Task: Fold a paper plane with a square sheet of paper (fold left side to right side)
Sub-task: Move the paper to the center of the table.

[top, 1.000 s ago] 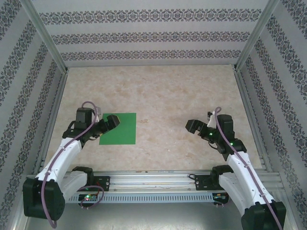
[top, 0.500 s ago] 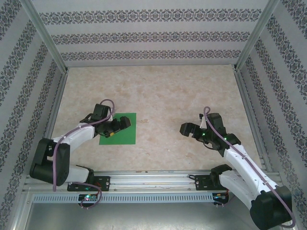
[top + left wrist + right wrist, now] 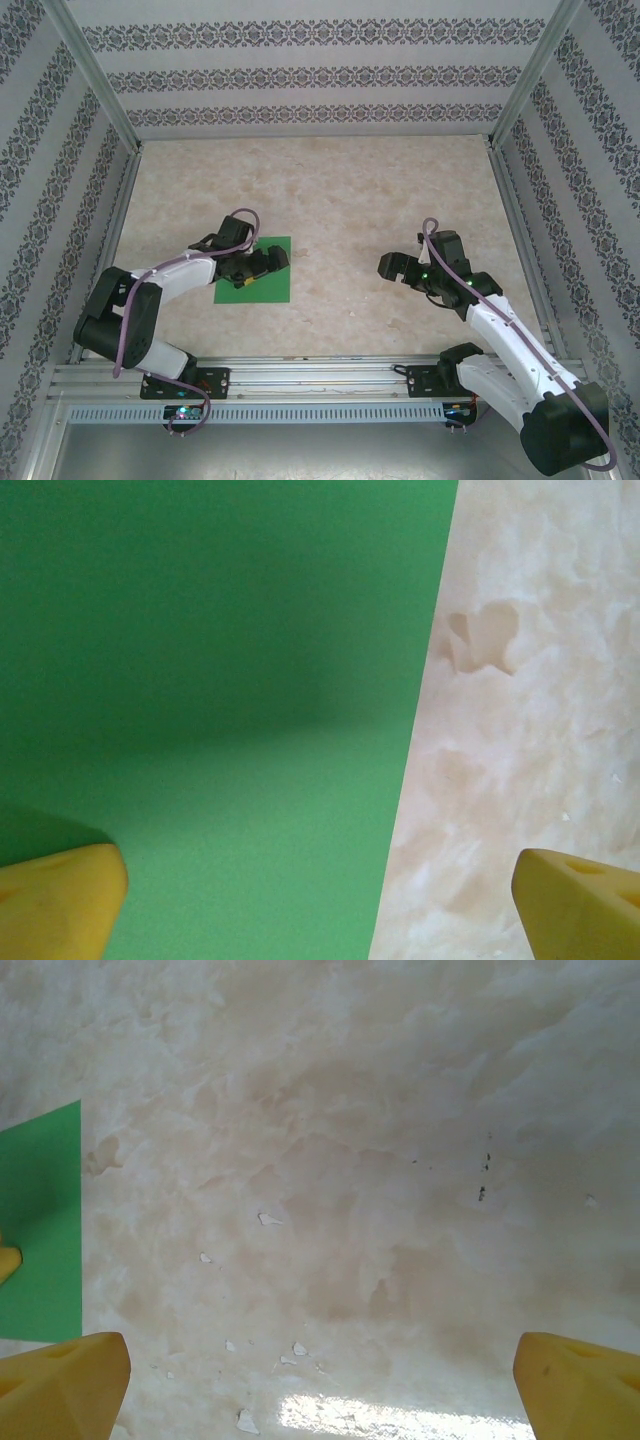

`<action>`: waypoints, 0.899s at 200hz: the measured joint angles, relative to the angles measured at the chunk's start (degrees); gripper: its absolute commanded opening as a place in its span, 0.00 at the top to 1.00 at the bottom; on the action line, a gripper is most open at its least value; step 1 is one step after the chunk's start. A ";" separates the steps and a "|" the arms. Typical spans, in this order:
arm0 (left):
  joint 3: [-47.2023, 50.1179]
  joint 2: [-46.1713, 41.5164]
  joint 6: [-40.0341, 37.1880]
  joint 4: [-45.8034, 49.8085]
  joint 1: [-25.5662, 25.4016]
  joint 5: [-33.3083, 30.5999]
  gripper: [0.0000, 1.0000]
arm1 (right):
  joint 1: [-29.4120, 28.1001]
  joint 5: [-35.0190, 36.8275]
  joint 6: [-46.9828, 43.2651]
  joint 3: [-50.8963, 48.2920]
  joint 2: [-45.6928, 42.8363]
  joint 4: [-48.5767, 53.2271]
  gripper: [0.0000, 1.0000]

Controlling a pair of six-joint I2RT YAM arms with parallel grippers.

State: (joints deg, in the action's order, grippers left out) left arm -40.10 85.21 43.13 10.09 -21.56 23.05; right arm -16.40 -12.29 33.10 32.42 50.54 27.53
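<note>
The square sheet of paper (image 3: 268, 290) is bright green and lies flat and unfolded on the table, left of centre. My left gripper (image 3: 276, 260) is low over it, open, with nothing between its fingers. In the left wrist view the sheet (image 3: 210, 700) covers the left two thirds, its right edge running down past the middle, and my left gripper (image 3: 320, 908) straddles that edge. My right gripper (image 3: 392, 268) stands open over bare table to the right of the sheet. In the right wrist view my right gripper (image 3: 320, 1385) is over bare table and the sheet's right edge (image 3: 45, 1230) is at far left.
The marbled beige table (image 3: 330, 190) is walled by patterned panels at the back and both sides. A metal rail (image 3: 320, 375) with the arm bases runs along the near edge. Small white flakes (image 3: 265, 1218) dot the tabletop under the right gripper.
The left arm has swung down and rightward over the sheet, which has slid slightly to the right. The right gripper has barely moved. Both stay open.
</note>
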 measured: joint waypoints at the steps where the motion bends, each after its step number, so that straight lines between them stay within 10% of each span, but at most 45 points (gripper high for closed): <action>1: 0.00 0.00 0.15 -0.09 -0.15 0.00 0.00 | 0.00 0.04 -0.02 0.02 0.00 0.04 0.02; 180: -8.00 11.87 23.10 -15.47 -23.52 -7.10 0.00 | 0.00 5.99 -3.85 0.85 1.79 4.02 0.01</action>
State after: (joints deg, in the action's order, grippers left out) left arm -48.10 97.08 66.24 -5.39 -45.08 15.94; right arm -16.40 -6.31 29.26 33.28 52.34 31.55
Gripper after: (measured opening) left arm 0.998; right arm 0.983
